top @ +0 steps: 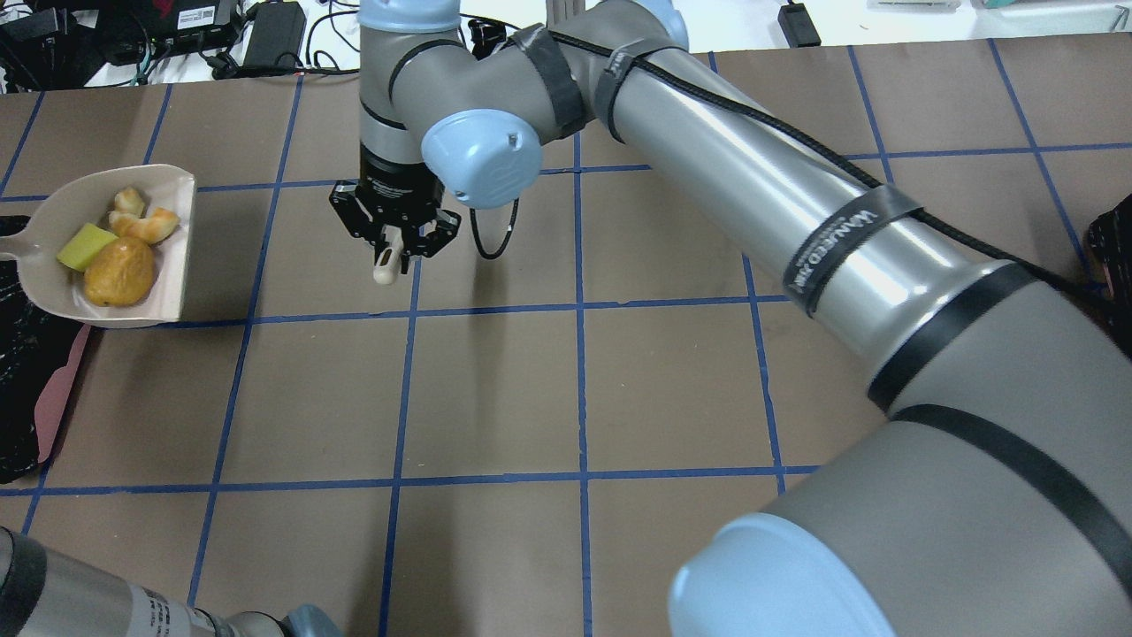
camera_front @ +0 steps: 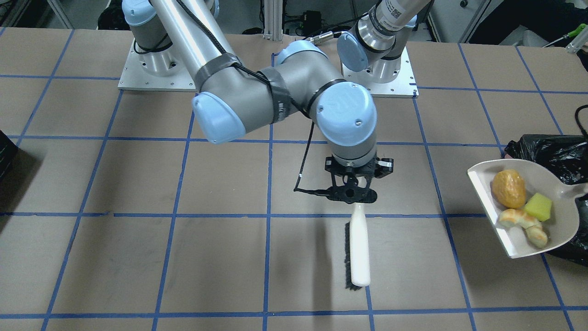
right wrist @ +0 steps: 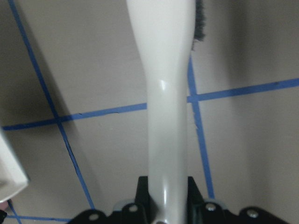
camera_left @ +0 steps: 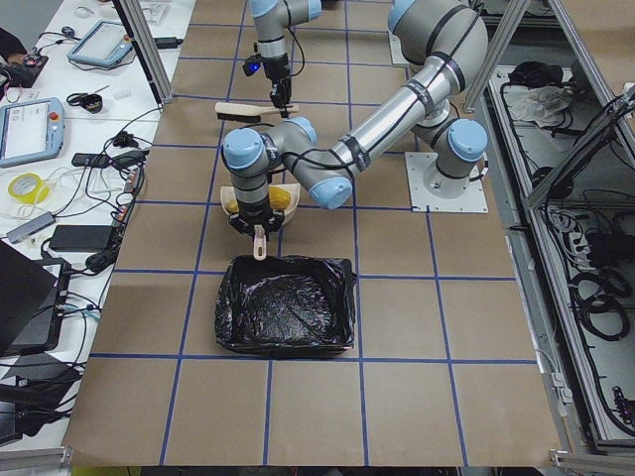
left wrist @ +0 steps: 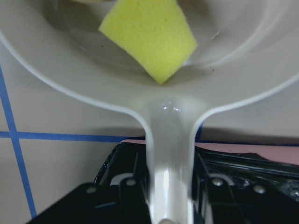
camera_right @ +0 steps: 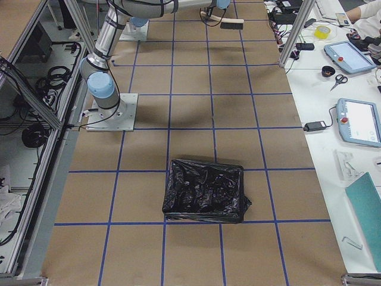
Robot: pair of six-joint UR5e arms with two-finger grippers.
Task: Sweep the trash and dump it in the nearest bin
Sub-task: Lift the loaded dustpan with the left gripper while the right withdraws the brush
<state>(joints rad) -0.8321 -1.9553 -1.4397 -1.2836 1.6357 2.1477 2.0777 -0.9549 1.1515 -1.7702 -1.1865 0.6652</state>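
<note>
Trash [camera_front: 508, 188] looks light and roll-prone; hold its dustpan [camera_front: 561, 225] by the handle. Left gripper [left wrist: 167, 189] clamps that handle, right gripper [camera_front: 353, 197] clamps the brush [camera_front: 359, 250]

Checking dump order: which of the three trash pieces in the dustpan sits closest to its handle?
The yellow-green wedge, at the handle end of the dustpan; the orange-yellow oval and the croissant piece lie nearer the open lip.

Brown table [camera_right: 196, 77] with blue tape grid [camera_right: 196, 128], white side bench [camera_right: 324, 161], teach pendants [camera_right: 357, 122], aluminium posts [camera_right: 296, 27]
</note>
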